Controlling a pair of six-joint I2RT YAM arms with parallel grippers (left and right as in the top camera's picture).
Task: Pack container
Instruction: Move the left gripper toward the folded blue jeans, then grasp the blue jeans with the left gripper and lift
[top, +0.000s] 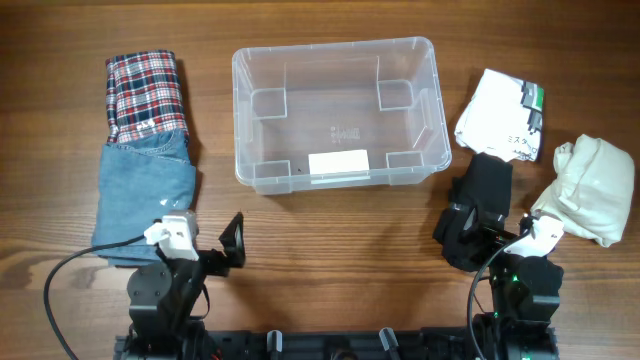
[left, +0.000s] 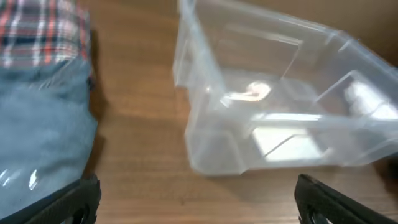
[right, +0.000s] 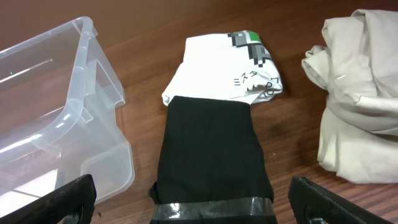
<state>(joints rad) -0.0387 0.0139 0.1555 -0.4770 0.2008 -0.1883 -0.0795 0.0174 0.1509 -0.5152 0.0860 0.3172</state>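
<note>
The clear plastic container (top: 240, 110) stands empty at the table's middle back, with a white label on its near wall. It also shows in the left wrist view (left: 205, 124) and the right wrist view (right: 62, 106). My left gripper (top: 195, 248) is open and empty in front of the container's left end, beside folded blue jeans (top: 145, 195). Its fingers (left: 199, 205) are wide apart over bare wood. My right gripper (top: 495, 235) is open, its fingers (right: 193, 208) either side of a folded, taped black garment (right: 211, 149).
A folded plaid shirt (top: 145, 92) lies behind the jeans at the left. A folded white printed shirt (top: 500, 115) lies behind the black garment (top: 478, 200) at the right. A cream garment (top: 590, 190) lies at the far right.
</note>
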